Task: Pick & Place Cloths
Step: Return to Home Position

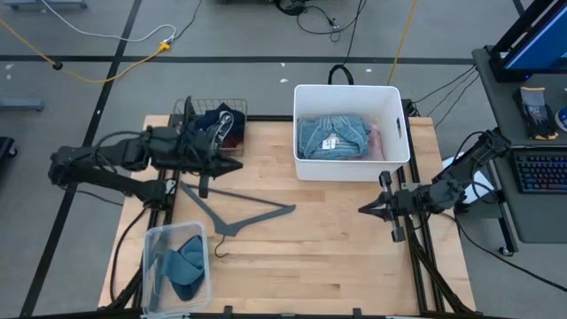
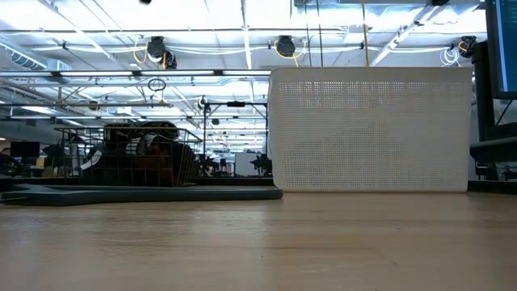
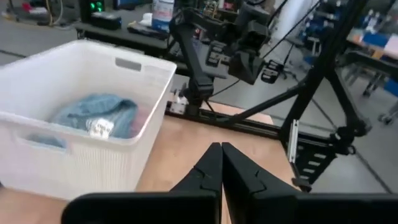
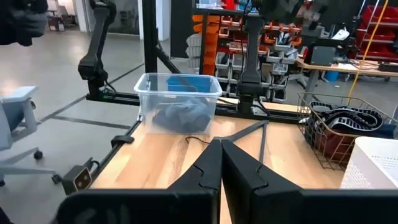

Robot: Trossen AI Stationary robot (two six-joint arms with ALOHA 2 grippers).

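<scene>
A light blue denim cloth (image 1: 332,136) with a white tag and a pink cloth (image 1: 376,138) lie in the white bin (image 1: 396,133). Dark navy and maroon cloths (image 1: 221,124) fill the wire basket (image 1: 188,113) at the far left. A teal-blue cloth (image 1: 184,266) lies in the clear tub (image 1: 151,244) at the near left. My left gripper (image 1: 237,165) is shut and empty above the table, just near of the basket, and points toward the bin (image 3: 81,155). My right gripper (image 1: 363,210) is shut and empty near the right edge and points left.
A grey plastic hanger (image 1: 244,215) lies flat on the wood between the basket and the clear tub, its hook toward the near edge. Bare table lies between the hanger and my right gripper. In the low view the bin (image 2: 371,129) and the basket (image 2: 137,158) stand at the far side.
</scene>
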